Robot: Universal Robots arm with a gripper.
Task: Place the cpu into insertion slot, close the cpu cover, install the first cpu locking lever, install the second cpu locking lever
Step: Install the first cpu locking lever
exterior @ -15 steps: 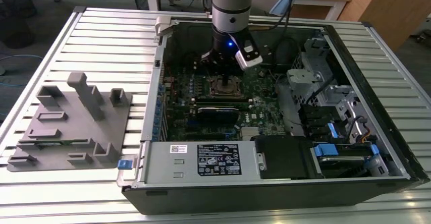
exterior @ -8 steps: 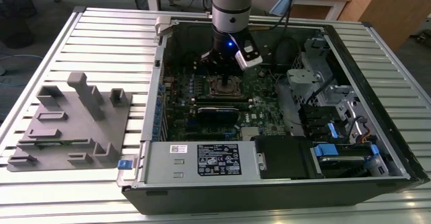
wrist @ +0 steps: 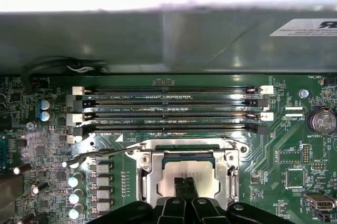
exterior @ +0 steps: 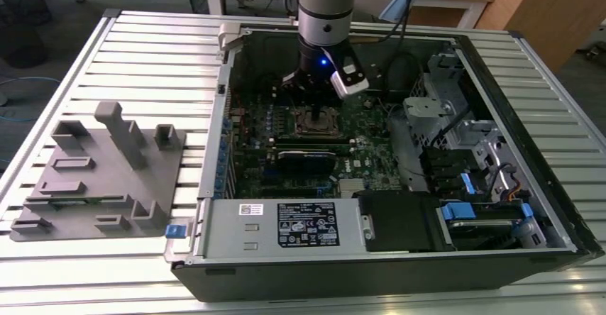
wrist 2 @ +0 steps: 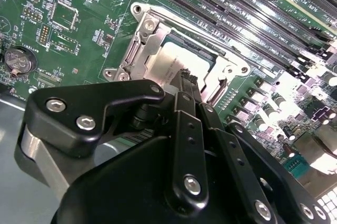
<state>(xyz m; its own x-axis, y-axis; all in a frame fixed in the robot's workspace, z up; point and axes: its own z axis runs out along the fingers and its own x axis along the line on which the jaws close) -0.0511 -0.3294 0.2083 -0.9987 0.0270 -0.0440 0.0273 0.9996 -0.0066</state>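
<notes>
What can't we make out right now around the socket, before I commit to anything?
- Both wrist views: the gripper hides part of the cpu; contact between them cannot be judged.
- First wrist view: the cpu cover is hidden on the side nearest the gripper.
- Exterior view: the insertion slot is too small and partly behind the gripper to read its state.
- Second wrist view: glare washes out a small patch at the right ends of the memory slots.

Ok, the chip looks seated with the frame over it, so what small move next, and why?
Probably lift the shut fingers straight up, clear of the square silver-grey cpu. It lies inside the cutout of the thin silvery metal cpu cover, which looks flat around it, while the thin wire lever beside the cover looks unlatched, and the fingertips hang over the chip, not the lever.
</notes>
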